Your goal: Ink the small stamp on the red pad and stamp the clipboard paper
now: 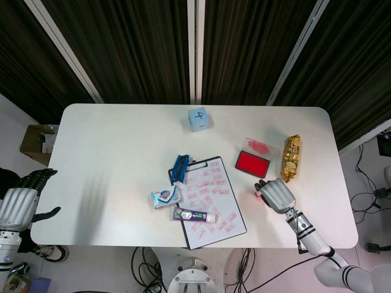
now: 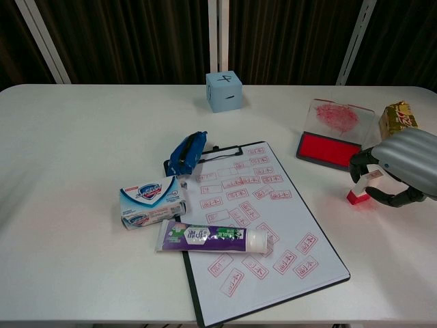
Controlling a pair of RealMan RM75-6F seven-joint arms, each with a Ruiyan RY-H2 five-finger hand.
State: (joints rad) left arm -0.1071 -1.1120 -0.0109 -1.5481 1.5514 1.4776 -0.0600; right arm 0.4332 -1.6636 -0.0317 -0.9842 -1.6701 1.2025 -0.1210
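Chest view shows you the small stamp (image 2: 362,186), white with a red base, standing on the worktop (image 2: 82,137) pinched in your right hand (image 2: 399,169), just beside the glossy red pad (image 2: 328,149); your left hand (image 1: 19,198) hangs open off the worktop

free: bare table (image 2: 382,253) between stamp (image 2: 362,186) and clipboard (image 2: 259,225) | blocking: toothpaste (image 2: 212,238) across paper's left edge

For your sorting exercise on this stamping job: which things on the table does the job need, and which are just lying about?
Needed for the job:
small stamp, with the right hand closed around it
red ink pad, lid open
clipboard paper

Just lying about:
blue cube
soap box
toothpaste tube
blue pouch
gold snack packet
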